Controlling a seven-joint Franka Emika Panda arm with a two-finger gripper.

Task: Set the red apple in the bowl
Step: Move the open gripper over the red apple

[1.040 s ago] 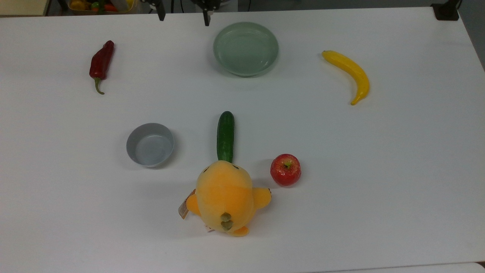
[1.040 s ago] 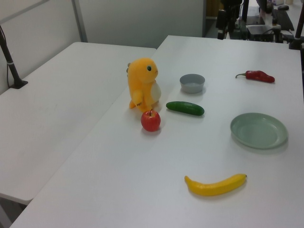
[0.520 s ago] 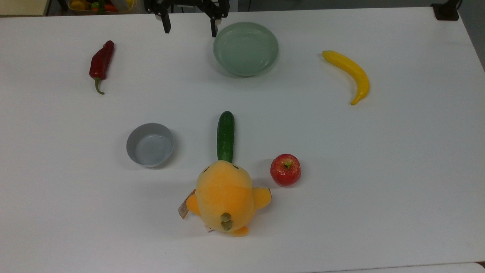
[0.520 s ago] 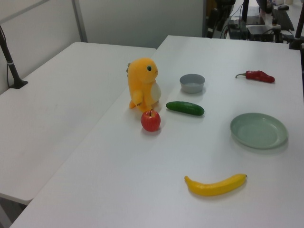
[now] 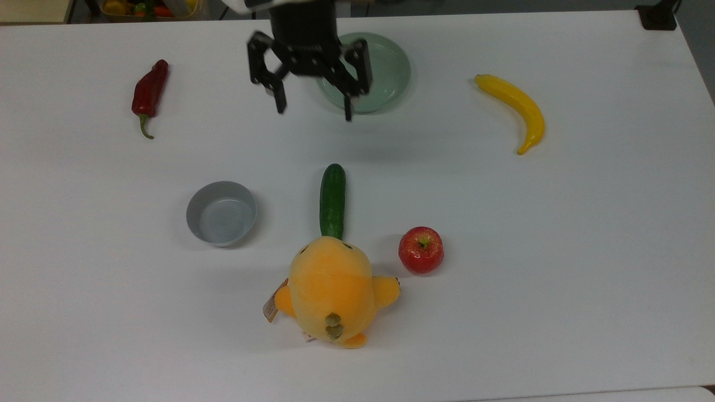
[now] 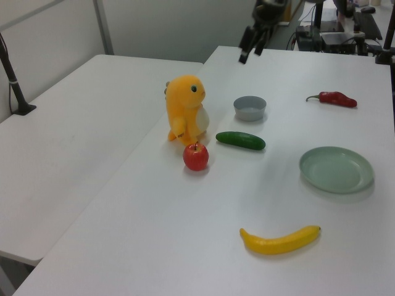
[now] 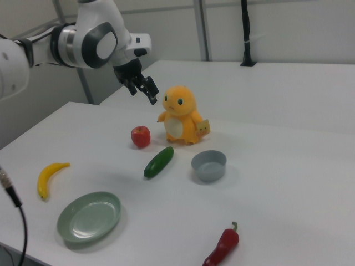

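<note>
The red apple point(image 5: 421, 249) point(image 6: 195, 156) point(image 7: 141, 136) rests on the white table, just to the top view's right of an orange plush toy. The small grey bowl point(image 5: 222, 213) point(image 6: 250, 108) point(image 7: 209, 165) stands with nothing in it at the top view's left of the cucumber. My gripper point(image 5: 314, 110) point(image 6: 249, 55) point(image 7: 145, 94) hangs open and high above the table, its fingers wide apart and holding nothing. In the top view it overlaps the left part of the green plate, far from both the apple and the bowl.
An orange plush toy point(image 5: 330, 290) and a green cucumber point(image 5: 332, 200) lie between the apple and the bowl. A pale-green plate point(image 5: 385, 56), a yellow banana point(image 5: 516, 109) and a dark-red chili point(image 5: 149, 92) lie farther back in the top view.
The gripper has come in from the top view's upper edge toward the table's middle, still open. Nothing on the table has moved.
</note>
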